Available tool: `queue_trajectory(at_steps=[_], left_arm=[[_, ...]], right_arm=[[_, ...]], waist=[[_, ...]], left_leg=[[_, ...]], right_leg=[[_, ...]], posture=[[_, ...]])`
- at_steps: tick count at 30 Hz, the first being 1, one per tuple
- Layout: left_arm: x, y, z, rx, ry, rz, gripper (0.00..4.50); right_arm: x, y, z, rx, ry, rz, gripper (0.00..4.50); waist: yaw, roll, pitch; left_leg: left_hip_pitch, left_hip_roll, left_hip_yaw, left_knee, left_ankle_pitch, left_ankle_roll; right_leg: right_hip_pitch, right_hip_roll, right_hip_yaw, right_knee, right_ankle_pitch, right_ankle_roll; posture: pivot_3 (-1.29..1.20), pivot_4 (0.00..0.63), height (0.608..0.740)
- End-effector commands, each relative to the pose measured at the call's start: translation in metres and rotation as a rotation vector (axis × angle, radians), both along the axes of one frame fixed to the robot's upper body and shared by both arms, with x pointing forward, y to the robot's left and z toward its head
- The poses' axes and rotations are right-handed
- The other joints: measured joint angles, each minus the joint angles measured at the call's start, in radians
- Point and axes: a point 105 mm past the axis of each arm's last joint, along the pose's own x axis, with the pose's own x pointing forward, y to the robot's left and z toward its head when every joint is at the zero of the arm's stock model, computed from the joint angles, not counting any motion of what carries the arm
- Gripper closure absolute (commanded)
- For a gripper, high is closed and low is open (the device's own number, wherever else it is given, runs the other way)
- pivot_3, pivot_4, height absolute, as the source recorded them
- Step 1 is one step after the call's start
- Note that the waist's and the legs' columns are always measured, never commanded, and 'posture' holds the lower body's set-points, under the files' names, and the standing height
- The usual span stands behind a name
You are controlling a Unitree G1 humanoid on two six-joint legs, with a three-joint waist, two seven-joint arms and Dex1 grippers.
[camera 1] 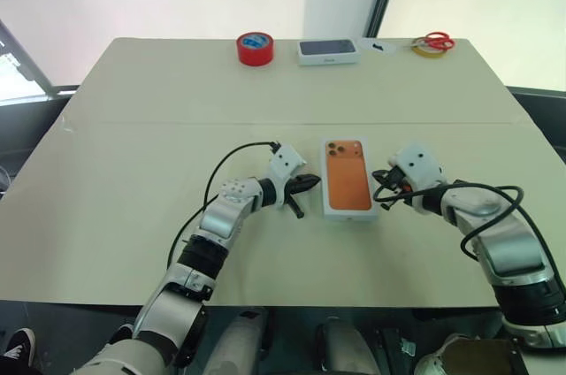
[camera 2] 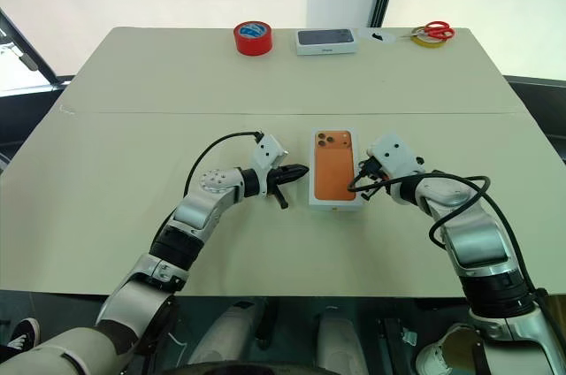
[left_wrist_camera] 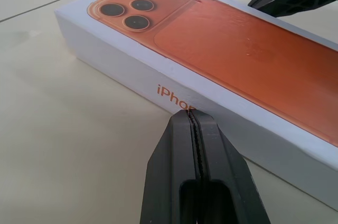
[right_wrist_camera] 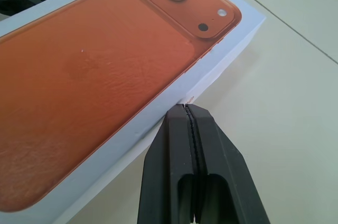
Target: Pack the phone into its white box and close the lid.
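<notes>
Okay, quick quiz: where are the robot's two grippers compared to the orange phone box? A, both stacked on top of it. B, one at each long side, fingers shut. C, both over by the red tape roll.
B: the left gripper and right gripper flank the white box, each with fingers shut, its tips at a side wall.

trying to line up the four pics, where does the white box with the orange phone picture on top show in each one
Left eye view: the white box lies mid-table between the left gripper and right gripper.
Right eye view: same spot.
Left wrist view: it runs across the upper half.
Right wrist view: it covers the upper left.
Shared landmark: the three-lens camera print.
</notes>
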Motion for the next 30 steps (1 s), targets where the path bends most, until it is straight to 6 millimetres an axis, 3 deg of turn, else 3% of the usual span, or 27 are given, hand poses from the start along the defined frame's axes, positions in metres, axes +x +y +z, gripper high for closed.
queue_trajectory(at_steps=[1,6,10,12,15,17,19,24,28,30], left_arm=[[0.003,-0.006,0.016,-0.012,-0.072,-0.012,4.5],[0.001,-0.002,0.016,-0.023,-0.071,-0.012,4.5],[0.002,0.002,0.023,-0.052,-0.077,0.004,4.5],[0.005,0.004,0.032,-0.074,-0.096,0.014,4.5],[0.009,0.004,0.051,-0.106,-0.147,0.02,4.5],[0.01,0.0,0.051,-0.13,-0.087,0.0,4.5],[0.009,-0.006,0.042,-0.111,-0.049,-0.022,4.5],[0.007,-0.01,0.021,-0.012,-0.073,-0.033,4.5],[0.006,-0.004,0.007,0.088,-0.126,-0.037,4.5],[0.003,-0.002,0.002,0.087,-0.093,-0.06,4.5]], right_arm=[[0.002,0.01,0.003,-0.024,-0.035,0.041,4.49],[-0.002,0.009,-0.009,-0.076,-0.006,0.062,4.49],[0.001,0.006,-0.005,-0.094,-0.025,0.057,4.49],[0.006,0.001,0.004,-0.086,-0.055,0.035,4.49],[0.015,-0.002,0.035,0.021,-0.144,0.006,4.49],[0.008,0.019,0.052,0.148,-0.165,0.106,4.49],[0.0,0.036,0.056,0.193,-0.161,0.185,4.49],[-0.004,0.041,0.028,0.114,-0.088,0.179,4.49],[-0.014,0.023,-0.026,-0.093,0.053,0.138,4.49],[-0.018,0.025,-0.03,-0.056,0.082,0.143,4.49]], waist=[[0.0,0.0,0.0],[-0.002,0.0,0.0],[-0.004,0.0,0.0],[-0.004,0.0,0.0],[-0.004,0.0,0.0],[-0.003,0.0,0.0],[-0.003,0.0,0.0],[0.002,0.0,0.0],[0.004,0.001,0.0],[0.003,0.001,-0.003]], left_leg=[[0.0,0.0,0.0,0.0,0.0,0.0],[0.0,0.0,0.0,0.0,0.0,0.0],[0.0,0.0,0.0,0.0,0.0,0.0],[0.0,0.0,0.0,0.0,0.0,0.0],[0.0,0.0,0.0,0.0,0.0,0.0],[0.0,0.0,0.0,0.0,0.0,0.0],[0.0,0.0,-0.001,0.0,0.0,0.0],[0.0,0.0,-0.001,0.004,-0.001,0.001],[0.0,0.0,-0.001,0.004,-0.002,0.002],[0.001,0.0,0.0,0.004,-0.002,0.002]], right_leg=[[0.0,0.0,0.0,0.0,0.0,0.0],[0.0,0.0,0.0,0.0,0.0,0.0],[0.0,0.0,0.0,0.0,0.0,0.0],[0.0,0.0,0.0,0.0,0.0,0.0],[0.0,0.0,0.0,0.0,0.0,0.0],[0.0,0.0,0.0,0.0,0.0,0.0],[0.001,0.0,-0.001,0.0,0.0,0.0],[0.002,0.0,-0.001,-0.001,0.0,0.0],[0.002,0.0,-0.001,-0.001,0.0,0.0],[0.003,0.0,0.0,-0.001,0.0,0.0]], posture=[[0.0,0.15,0.736],[0.0,0.15,0.736],[0.0,0.15,0.736],[0.0,0.15,0.736],[0.0,0.15,0.736],[0.0,0.15,0.736],[0.0,0.15,0.736],[0.0,0.15,0.736],[0.0,0.15,0.736],[0.0,0.15,0.736]])
